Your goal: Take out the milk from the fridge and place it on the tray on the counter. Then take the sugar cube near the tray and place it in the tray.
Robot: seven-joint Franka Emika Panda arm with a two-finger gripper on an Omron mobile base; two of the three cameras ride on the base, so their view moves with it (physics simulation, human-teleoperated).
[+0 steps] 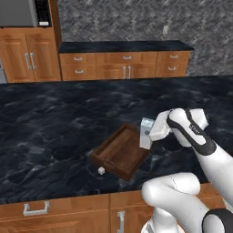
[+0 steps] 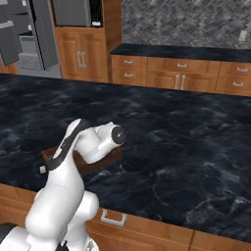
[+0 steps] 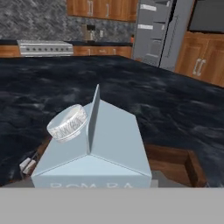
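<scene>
Wooden tray [image 1: 119, 152] on glossy marble-veined counter [image 1: 54, 118]

Three cameras on one stretch of counter

The left base view looks forward and down from behind the arm's left side, over the counter [image 1: 54, 113] to the far cabinets [image 1: 123, 63], with the tray [image 1: 119, 152] near the front edge. The right base view faces the same counter from behind the arm's right side, the arm covering most of the tray [image 2: 49, 154], and takes in the fridge [image 2: 34, 34] far left. The hand view sits very close above the milk [image 3: 109, 140], facing across the counter toward the fridge [image 3: 159, 33]. All three share the tray.
</scene>
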